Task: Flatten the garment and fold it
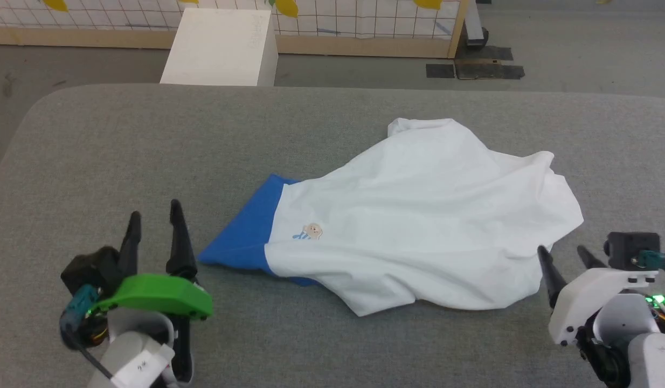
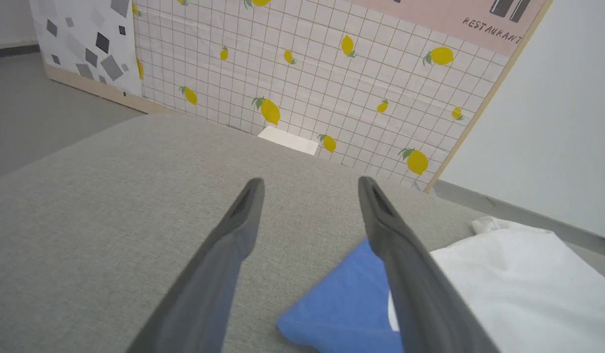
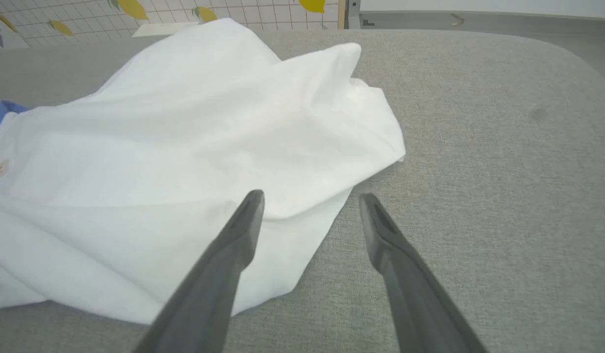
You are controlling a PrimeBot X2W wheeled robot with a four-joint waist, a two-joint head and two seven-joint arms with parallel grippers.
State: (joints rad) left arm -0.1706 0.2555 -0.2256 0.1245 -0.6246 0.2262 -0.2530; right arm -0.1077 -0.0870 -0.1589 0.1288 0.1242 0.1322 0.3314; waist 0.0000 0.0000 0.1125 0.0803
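Left gripper and right gripper at near edge, jaws apart, empty.
Between them on grey table, crumpled white garment, blue sleeve pointing left.

Soft, matt, creased cloth makes up the garment, white with a blue sleeve; the surface is coarse grey woven fabric, the fingers of the left tool and right tool look like dark matt plastic, and the green cover on the left arm is smooth, glossy plastic.
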